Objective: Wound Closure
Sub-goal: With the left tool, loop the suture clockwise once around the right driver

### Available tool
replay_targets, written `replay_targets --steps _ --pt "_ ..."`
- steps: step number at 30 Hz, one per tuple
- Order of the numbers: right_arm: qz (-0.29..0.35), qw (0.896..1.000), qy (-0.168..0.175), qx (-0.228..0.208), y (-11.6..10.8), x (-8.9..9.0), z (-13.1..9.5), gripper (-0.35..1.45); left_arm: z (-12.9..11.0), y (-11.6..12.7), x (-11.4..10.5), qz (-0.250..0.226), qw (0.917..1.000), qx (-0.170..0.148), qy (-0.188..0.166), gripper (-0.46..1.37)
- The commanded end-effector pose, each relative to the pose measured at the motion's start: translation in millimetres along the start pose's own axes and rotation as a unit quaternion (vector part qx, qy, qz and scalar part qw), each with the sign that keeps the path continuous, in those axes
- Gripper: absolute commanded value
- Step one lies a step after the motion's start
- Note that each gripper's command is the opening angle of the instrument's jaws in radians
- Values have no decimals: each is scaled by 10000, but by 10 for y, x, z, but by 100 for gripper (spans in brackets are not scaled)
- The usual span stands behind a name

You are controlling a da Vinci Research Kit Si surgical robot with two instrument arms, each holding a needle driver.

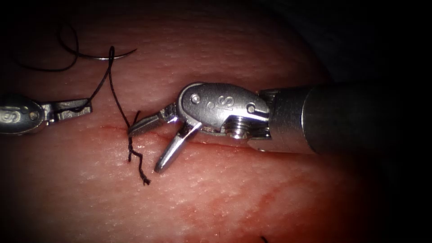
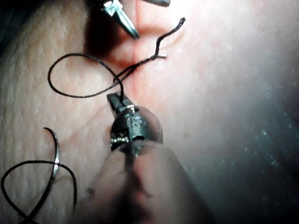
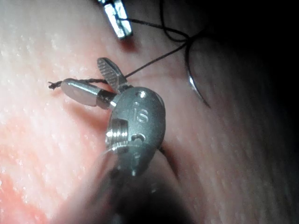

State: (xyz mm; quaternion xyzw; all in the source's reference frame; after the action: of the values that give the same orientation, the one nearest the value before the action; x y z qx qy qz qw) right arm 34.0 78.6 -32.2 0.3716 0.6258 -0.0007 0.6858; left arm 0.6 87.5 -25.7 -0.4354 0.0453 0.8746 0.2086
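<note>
Left pincer (image 1: 74, 108) pinching thread (image 1: 118, 105); right pincer (image 1: 144, 146) spread at cut (image 1: 216, 143); needle (image 1: 96, 56) lies free.

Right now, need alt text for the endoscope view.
The right arm's silver tool hangs open over the cut in the pink tissue, holding nothing. The left tool is shut on the black thread; the curved needle lies loose on the tissue.

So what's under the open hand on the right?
Under the right hand, open and empty, lie the cut, the tissue and the knotted thread. Its body covers more of the cut.
</note>
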Motion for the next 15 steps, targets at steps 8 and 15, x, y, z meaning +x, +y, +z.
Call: replay_targets --steps 8,15 --pt "67 9998 9 -196 8 7 -14 100 -3 -1 7 -61 10000 -52 -15 -35" --pt "505 9971 122 -555 22 4 -24 56 -11 1 21 -115 9999 -101 -20 -35"
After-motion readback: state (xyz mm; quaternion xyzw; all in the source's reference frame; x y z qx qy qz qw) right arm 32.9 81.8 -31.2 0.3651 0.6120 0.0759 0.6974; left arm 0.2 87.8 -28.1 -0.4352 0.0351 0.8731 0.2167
